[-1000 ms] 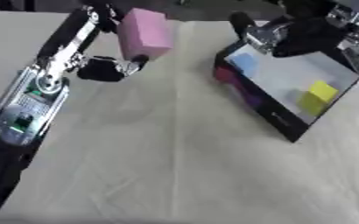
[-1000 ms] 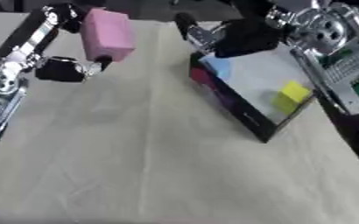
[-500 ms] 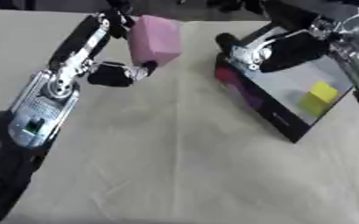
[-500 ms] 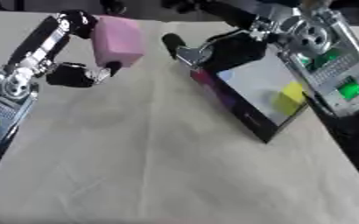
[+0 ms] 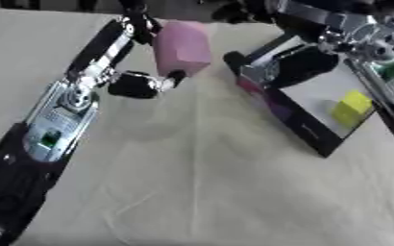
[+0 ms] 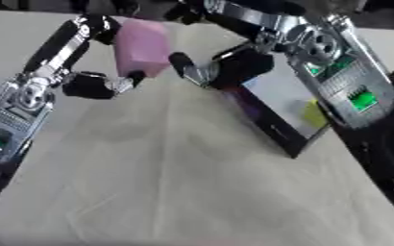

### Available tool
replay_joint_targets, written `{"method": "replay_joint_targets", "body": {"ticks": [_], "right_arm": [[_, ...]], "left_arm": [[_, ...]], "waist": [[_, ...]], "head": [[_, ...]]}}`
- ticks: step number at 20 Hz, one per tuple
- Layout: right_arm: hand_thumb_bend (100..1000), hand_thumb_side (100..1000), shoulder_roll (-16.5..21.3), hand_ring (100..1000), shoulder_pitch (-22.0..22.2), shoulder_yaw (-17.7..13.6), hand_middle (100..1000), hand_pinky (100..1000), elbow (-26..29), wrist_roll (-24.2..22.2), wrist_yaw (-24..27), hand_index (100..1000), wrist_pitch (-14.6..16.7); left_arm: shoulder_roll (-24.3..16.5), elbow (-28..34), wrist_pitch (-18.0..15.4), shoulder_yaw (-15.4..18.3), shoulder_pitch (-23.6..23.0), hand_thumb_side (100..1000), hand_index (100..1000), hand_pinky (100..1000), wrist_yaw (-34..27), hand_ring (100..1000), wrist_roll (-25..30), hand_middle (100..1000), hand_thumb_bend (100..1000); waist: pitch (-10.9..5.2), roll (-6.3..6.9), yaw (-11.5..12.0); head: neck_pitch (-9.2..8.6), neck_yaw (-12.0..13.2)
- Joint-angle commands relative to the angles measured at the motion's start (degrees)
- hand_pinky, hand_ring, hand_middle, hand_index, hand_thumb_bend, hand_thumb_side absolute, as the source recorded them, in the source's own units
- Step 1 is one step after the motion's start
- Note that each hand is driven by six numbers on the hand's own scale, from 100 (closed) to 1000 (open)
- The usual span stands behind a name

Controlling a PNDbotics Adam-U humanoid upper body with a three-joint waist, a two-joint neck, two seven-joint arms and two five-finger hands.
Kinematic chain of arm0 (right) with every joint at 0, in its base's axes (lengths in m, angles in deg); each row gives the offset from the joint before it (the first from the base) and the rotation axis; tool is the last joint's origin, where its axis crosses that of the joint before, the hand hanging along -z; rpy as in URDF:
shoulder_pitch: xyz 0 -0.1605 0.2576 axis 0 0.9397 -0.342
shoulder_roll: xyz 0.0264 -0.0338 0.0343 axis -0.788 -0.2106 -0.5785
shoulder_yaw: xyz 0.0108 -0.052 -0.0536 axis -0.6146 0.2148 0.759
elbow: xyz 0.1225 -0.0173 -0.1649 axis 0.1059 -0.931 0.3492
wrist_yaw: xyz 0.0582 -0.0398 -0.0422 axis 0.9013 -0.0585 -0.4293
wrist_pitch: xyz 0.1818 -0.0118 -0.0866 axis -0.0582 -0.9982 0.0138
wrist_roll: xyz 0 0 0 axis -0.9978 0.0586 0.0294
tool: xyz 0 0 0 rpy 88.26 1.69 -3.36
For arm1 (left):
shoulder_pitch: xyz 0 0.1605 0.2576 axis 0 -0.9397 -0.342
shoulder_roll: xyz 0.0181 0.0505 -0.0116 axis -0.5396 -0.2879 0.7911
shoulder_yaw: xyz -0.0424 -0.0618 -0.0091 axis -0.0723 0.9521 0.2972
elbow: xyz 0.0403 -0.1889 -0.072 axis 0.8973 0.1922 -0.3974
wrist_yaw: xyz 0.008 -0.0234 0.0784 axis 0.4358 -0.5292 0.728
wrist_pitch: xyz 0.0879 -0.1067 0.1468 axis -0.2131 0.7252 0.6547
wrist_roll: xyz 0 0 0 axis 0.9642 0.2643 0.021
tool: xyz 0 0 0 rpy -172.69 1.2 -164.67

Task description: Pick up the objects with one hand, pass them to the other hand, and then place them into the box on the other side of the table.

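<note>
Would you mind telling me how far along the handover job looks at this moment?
Done: a yellow block already lies in the box. In hand: the left hand holds the pink block above the table, with the right hand reaching close beside it. Left: passing the pink block over and placing it in the box.

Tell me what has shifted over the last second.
The left hand, gripping the pink block, has carried it toward the table's middle. The right hand has swung from over the box toward the block, fingers extended, not yet touching it. The yellow block stays in the box.
</note>
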Motion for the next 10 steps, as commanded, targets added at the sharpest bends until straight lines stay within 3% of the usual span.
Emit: {"method": "replay_joint_targets", "body": {"ticks": [1,10], "right_arm": [[100,100,0.12,944,-1.32,-0.19,1000,937,0.09,-0.63,-2.28,999,1.06],[100,100,-0.69,939,-1.53,-0.12,992,940,-0.64,-1.85,-7.55,1000,2.78]], "left_arm": [[0.19,0.53,-0.49,0.05,1.43,240,518,752,-0.03,647,-0.04,678,100],[1.10,0.62,-0.84,-0.81,1.74,229,517,750,0.92,648,0.36,677,100]], "waist": [[-0.79,-0.70,0.07],[-0.64,-0.72,0.24]], "head": [[-0.51,0.14],[-0.56,0.11]]}}
